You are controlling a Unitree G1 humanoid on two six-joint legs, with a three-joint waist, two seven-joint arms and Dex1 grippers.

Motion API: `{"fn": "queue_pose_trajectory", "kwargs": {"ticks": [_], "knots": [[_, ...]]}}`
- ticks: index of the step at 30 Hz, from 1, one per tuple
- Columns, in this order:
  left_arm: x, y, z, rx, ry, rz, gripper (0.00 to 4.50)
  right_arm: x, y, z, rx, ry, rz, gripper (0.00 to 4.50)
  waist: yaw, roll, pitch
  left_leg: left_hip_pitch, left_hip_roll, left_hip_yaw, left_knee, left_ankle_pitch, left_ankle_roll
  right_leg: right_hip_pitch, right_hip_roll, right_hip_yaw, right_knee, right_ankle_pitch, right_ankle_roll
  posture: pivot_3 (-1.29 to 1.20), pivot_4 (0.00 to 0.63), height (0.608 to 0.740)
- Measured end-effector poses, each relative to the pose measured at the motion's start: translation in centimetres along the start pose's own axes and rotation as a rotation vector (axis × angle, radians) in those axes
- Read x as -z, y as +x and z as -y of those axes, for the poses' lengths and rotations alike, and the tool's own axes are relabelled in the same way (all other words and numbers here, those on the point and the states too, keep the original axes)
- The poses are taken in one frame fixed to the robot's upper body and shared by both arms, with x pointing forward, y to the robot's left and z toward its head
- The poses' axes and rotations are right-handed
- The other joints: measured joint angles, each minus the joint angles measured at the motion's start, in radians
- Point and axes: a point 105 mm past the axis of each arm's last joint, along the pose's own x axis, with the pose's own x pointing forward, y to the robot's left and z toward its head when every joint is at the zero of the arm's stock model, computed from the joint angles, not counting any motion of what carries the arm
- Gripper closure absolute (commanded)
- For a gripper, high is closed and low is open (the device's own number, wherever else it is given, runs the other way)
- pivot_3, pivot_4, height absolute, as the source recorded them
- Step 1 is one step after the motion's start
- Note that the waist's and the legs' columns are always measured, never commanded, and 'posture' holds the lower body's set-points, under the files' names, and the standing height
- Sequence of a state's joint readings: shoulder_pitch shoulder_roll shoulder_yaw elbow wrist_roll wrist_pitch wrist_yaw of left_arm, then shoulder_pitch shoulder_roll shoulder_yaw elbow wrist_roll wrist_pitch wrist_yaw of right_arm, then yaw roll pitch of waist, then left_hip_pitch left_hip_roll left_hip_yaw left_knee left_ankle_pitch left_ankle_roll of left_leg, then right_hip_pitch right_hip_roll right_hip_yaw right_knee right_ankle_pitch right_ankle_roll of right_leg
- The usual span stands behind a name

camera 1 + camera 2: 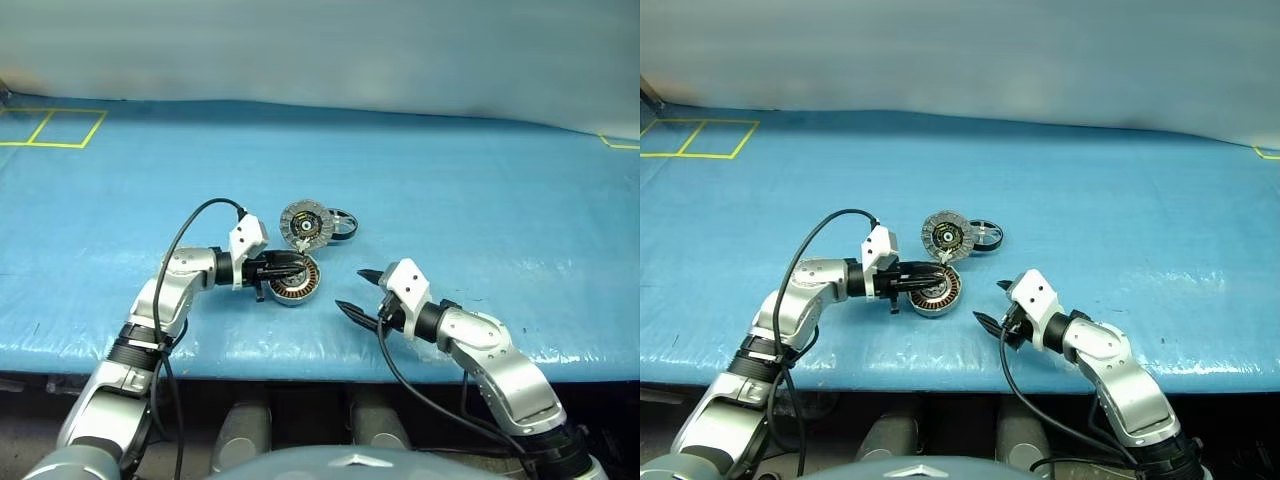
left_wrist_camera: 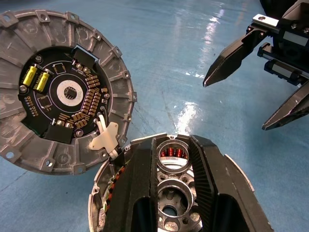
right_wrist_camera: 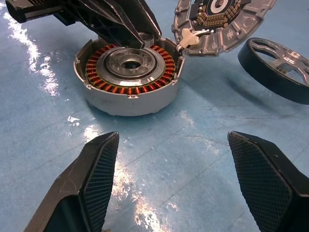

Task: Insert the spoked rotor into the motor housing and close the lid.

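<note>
The motor housing (image 3: 128, 72) lies on the blue table with its copper windings and silver hub showing. Its hinged lid (image 1: 306, 225) stands open behind it, circuit face towards me. The spoked rotor (image 1: 343, 222) lies on the table just right of the lid. My left gripper (image 1: 298, 263) reaches in from the left and lies over the top of the housing. Its jaws stand a narrow gap apart, and the hub shows between them in the left wrist view. My right gripper (image 1: 350, 288) hovers open to the right of the housing, nearer the table's front, with nothing between its fingers (image 3: 96, 179).
The blue table cover (image 1: 480, 200) stretches wide to the right and behind the parts. Yellow tape lines (image 1: 60, 128) mark a square at the far left. The table's front edge (image 1: 300, 352) runs just below both grippers.
</note>
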State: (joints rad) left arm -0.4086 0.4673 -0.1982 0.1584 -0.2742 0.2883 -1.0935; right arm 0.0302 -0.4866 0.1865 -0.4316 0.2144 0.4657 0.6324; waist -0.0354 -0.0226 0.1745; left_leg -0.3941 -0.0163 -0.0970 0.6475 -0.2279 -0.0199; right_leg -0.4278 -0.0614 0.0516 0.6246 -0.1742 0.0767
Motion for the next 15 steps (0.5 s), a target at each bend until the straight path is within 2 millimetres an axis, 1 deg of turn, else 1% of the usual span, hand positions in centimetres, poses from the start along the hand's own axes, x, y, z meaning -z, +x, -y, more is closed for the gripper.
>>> {"fn": "queue_pose_trajectory", "kwargs": {"ticks": [15], "knots": [[1.03, -0.13, -0.2, -0.018, 0.018, -0.059, 3.82, 0.01, -0.01, 0.23, 0.009, -0.017, -0.009, 0.69, 0.001, 0.0, 0.0, 0.0, 0.0, 0.0, 0.0, 0.0, 0.0, 0.0, 0.0, 0.0, 0.0, 0.0, 0.0, 0.0, 0.15, 0.74]]}}
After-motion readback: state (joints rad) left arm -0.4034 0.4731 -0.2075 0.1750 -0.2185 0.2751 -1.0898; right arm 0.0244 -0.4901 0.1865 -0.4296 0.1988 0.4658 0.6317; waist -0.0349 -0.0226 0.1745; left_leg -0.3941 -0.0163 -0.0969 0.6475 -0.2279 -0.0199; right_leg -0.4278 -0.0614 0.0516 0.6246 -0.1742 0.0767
